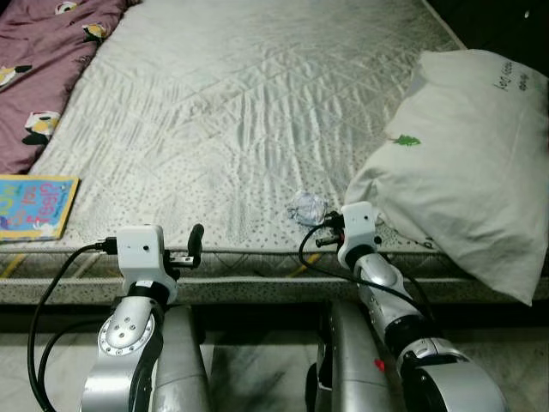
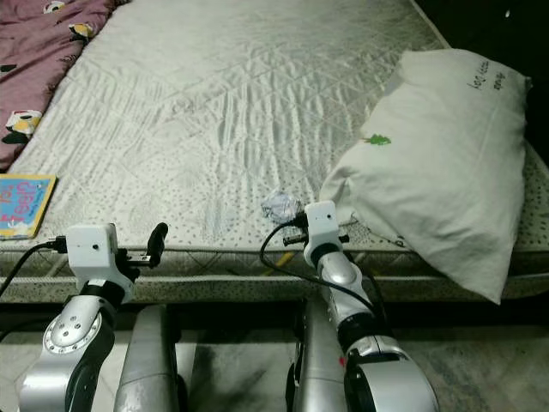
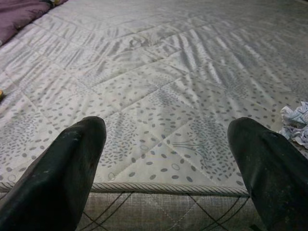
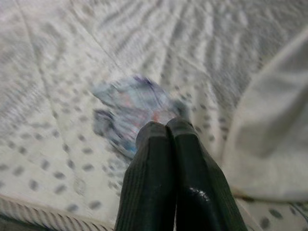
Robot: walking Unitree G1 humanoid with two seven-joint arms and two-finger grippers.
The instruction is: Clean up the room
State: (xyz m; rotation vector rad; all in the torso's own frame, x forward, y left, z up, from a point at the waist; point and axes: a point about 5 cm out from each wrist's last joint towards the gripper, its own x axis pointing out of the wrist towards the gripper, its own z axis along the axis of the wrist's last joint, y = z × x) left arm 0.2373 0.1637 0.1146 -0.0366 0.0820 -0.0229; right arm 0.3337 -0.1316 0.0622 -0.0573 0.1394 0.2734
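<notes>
A crumpled ball of paper (image 1: pixel 307 207) lies on the grey quilted mattress (image 1: pixel 240 112), close to its front edge. My right gripper (image 4: pixel 166 130) is shut with nothing between its fingers, and its tips sit just short of the paper (image 4: pixel 132 108). Its white wrist (image 1: pixel 358 225) hangs over the mattress edge beside the pillow. My left gripper (image 3: pixel 168 139) is open, fingers wide apart, at the front edge of the mattress, left of the paper (image 3: pixel 296 122). One of its black fingers (image 1: pixel 196 243) points upward.
A large white pillow (image 1: pixel 467 154) lies at the right side of the mattress, overhanging the front edge. A colourful book (image 1: pixel 33 206) rests at the front left corner. A purple patterned blanket (image 1: pixel 43 60) covers the far left. Pale floor (image 1: pixel 257 369) lies below.
</notes>
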